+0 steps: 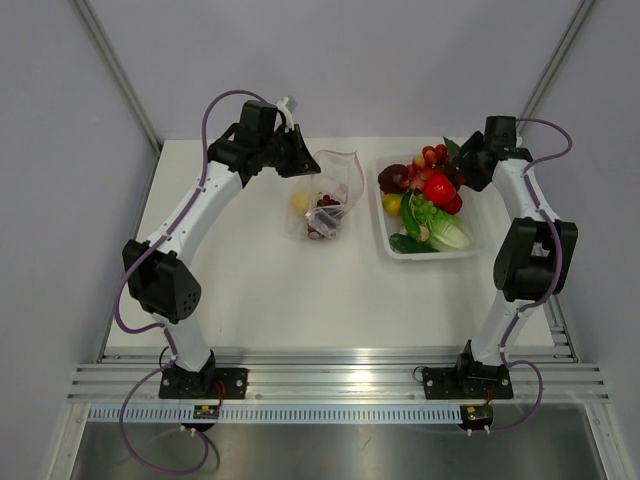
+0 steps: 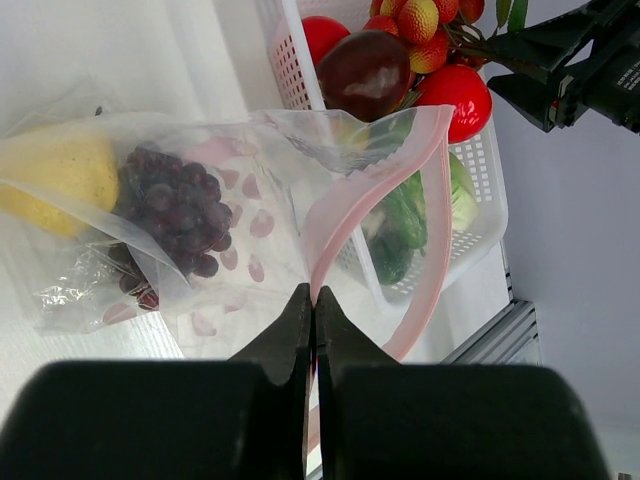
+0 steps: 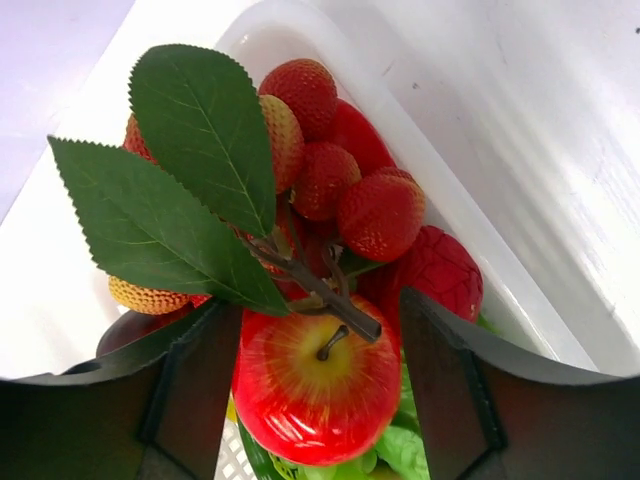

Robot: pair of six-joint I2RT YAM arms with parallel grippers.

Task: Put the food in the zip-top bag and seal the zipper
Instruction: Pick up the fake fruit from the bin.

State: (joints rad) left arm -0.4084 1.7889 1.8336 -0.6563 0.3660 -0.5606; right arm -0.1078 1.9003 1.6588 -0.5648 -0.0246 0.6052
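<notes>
- My left gripper [image 2: 312,310] is pinched shut on the zipper [image 2: 335,200], holding up the zip-top bag [image 2: 230,190]; grapes [image 2: 175,210] and lemon [image 2: 60,170] inside.
- My right gripper [image 3: 315,330], jaws wide, straddles the red apple [image 3: 310,400] and lychee sprig [image 3: 375,215] in the basket [image 3: 470,230], seemingly gripping neither.

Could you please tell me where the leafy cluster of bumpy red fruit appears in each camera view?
Top external: the fruit cluster lies at the far end of the white basket.
Left wrist: the fruit cluster is at the top edge, right of centre, above the dark round fruit.
Right wrist: the fruit cluster is at the centre, above the red apple.
Shared landmark: the white basket.
</notes>
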